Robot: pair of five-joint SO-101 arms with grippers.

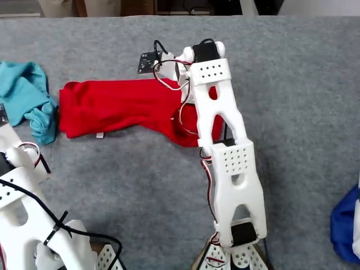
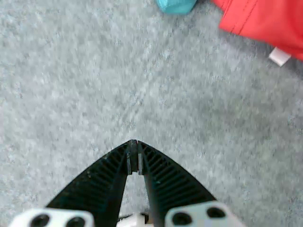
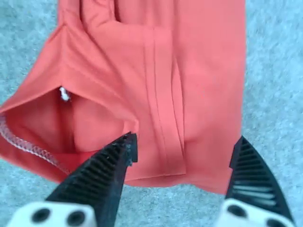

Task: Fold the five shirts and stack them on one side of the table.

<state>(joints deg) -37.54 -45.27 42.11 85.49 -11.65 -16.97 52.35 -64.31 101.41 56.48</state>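
Because the red shirt [image 1: 112,107] lay as a long band across the left-centre of the table [image 1: 292,84], apparently doubled over lengthwise but not yet squared up, the right arm [image 1: 225,140] was stretched out over its right end. Right gripper [image 3: 185,144]: jaws spread wide, holding nothing, poised just above the cloth with one finger over an open hem [image 3: 28,142] and the other near the far edge of the same end; judged as a set-up to pinch that end and carry it across for the next fold. Layers showed in the right wrist view, a flap lying on a lower ply, with a small white tag [image 3: 64,93] inside the opening, so a grab there risked taking only the top ply. Left gripper [image 2: 134,153]: jaws closed tip to tip, empty, hanging over bare table on the left, well apart from the red shirt; left arm [image 1: 22,214] likely parked there to keep out of the right arm's way. Teal shirt [image 1: 25,95] was bunched at the left edge, touching or just beside the red shirt's left end; could not tell which. Blue shirt [image 1: 343,225] sat crumpled at the right edge, well apart from both. Judgement: early in the task, three shirts seen and none finished; red shirt taken first, probably since it lay flattest and within reach
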